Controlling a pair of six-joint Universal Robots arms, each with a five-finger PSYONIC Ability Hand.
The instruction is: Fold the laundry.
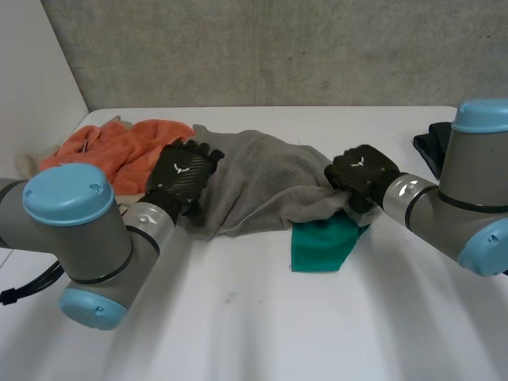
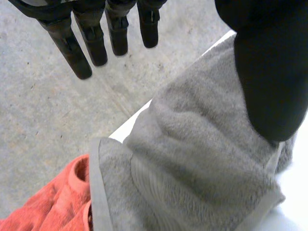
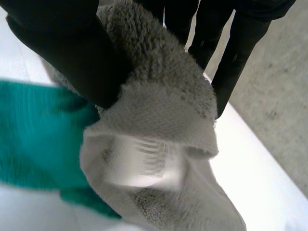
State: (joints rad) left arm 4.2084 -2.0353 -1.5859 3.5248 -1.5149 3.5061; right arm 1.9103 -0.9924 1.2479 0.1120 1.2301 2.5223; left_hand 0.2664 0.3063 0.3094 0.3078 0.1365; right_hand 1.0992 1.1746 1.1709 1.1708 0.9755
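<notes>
Right hand [image 1: 361, 173]: I read the thumb [image 3: 62, 53] and fingers [image 3: 231, 53] as closed on one end of the grey towel [image 1: 262, 182], with a thick fold pinched between them.
Left hand [image 1: 184, 171]: the fingers are straight and slightly spread, clear of the cloth and pointing toward the wall [image 1: 262, 48]. The thumb lies over the towel's other end, and I see no pinch.
Green cloth [image 1: 321, 244]: on the table [image 1: 262, 317] just under the right hand, on my side of it. Its far part is tucked beneath the grey towel, and I can't tell how much is covered.
Grey towel: bunched up between the two hands, with its long axis running from one hand to the other. A hemmed border shows by the left thumb.
Orange towel [image 1: 127, 147]: crumpled beside and beyond the left hand and touching the grey towel. The left arm hides its near edge.
Dark cloth [image 1: 430, 147]: beyond the right hand and cut off by the right arm. I can't make out what it is.
</notes>
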